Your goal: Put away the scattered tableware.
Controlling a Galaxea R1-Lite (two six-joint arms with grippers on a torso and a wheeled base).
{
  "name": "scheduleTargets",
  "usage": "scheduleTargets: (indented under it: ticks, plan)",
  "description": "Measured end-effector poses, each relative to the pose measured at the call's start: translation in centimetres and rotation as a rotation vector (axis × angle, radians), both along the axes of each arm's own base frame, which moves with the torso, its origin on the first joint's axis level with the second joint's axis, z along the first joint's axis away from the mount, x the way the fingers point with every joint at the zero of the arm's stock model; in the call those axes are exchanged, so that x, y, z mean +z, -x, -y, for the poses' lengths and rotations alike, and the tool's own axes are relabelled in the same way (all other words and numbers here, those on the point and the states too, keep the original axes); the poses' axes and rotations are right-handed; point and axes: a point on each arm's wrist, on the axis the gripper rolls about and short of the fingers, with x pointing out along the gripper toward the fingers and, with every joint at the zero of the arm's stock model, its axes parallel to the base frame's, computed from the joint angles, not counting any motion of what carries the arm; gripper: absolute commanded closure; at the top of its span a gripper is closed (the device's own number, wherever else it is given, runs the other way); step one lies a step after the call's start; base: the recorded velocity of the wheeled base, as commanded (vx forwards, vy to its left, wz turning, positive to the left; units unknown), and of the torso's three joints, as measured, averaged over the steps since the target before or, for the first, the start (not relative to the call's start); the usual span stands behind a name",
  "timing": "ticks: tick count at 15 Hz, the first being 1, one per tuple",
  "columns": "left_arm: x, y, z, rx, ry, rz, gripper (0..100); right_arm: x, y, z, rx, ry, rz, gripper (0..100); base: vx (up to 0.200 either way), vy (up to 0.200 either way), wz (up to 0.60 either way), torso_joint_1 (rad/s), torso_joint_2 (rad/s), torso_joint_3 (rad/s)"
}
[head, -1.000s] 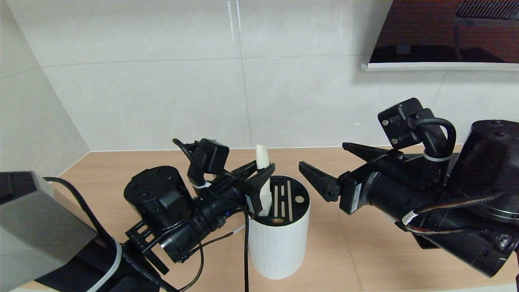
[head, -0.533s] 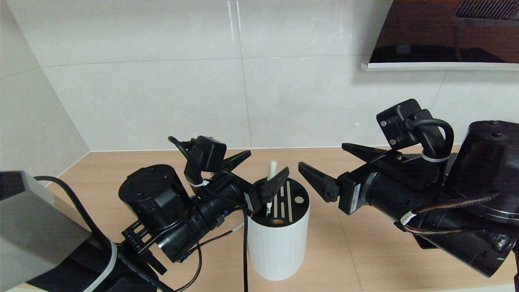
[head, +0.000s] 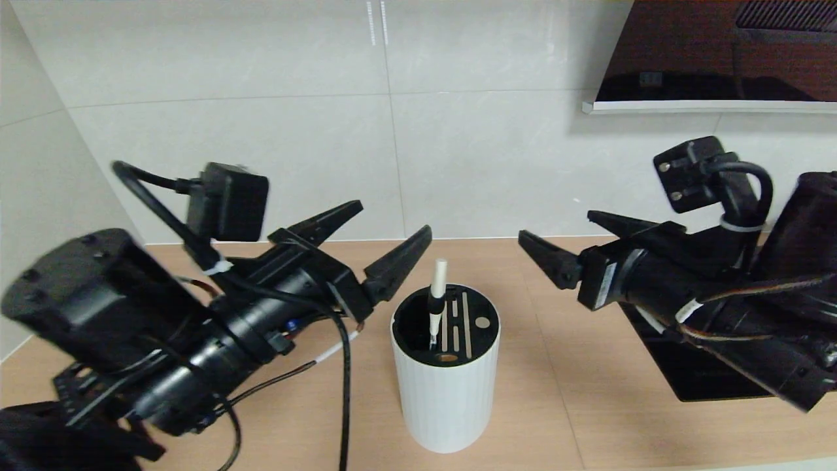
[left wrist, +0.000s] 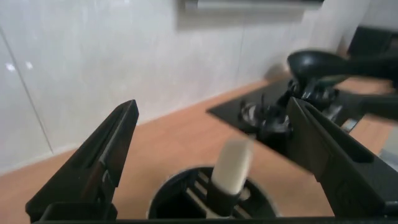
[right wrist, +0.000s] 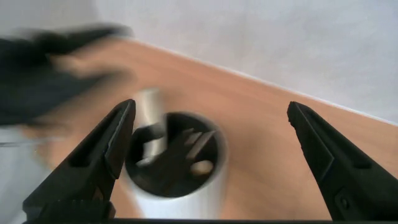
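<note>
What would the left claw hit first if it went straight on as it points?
Likely the white handle standing in the holder, which sits just ahead of the open left claw. Depth is unclear; it may pass above.

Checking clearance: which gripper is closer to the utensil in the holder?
The left gripper: it hangs open right beside the white-handled utensil. The right gripper, also open, is farther off across the holder.

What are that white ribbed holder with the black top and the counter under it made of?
The holder looks like matt white plastic, possibly ceramic: fine upright ribs and no gloss. Its slotted black top seems to be plastic too. The counter shows pale wood grain with a seam, so it is wood or a laminate; I cannot tell which.
</note>
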Motion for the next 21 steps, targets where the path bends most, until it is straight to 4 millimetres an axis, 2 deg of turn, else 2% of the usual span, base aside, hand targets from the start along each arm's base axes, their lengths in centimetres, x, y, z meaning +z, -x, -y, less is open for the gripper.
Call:
scheduleTargets:
  ticks: [2,5,7,10,14,17,21]
  plan:
    - [1.7,2.7,-2.4,0.011,-0.041,-0.058,0,0.6,0.8,2.0,-0.036,-0.03,0.025,0,0.0,0.0,0.0,0.0,0.0,0.0]
    - [3.2,7.4,-6.6,0.057,-0.091,-0.144,0,-0.4,3.1,6.7,-0.14,-0.029,0.022,0,0.0,0.0,0.0,0.0,0.0,0.0]
    - [3.6,10.6,-9.4,0.115,-0.09,-0.158,0,-0.3,5.3,10.1,-0.232,-0.053,0.057,0,0.0,0.0,0.0,0.0,0.0,0.0]
    - [3.8,14.6,-12.4,0.234,-0.056,-0.137,0,-0.2,9.3,14.0,-0.364,-0.057,0.076,0,0.0,0.0,0.0,0.0,0.0,0.0]
    - [2.0,20.1,-14.8,0.339,-0.041,-0.143,0,-1.5,15.9,17.2,-0.476,-0.024,0.077,0,0.0,0.0,0.0,0.0,0.0,0.0]
    - [-0.1,23.9,-15.5,0.443,-0.019,-0.115,0,-3.0,20.4,18.3,-0.63,-0.028,0.138,0,0.0,0.0,0.0,0.0,0.0,0.0]
    - [-3.1,26.2,-15.0,0.586,0.008,-0.041,0,-6.2,24.2,18.2,-0.698,-0.026,0.174,0,0.0,0.0,0.0,0.0,0.0,0.0]
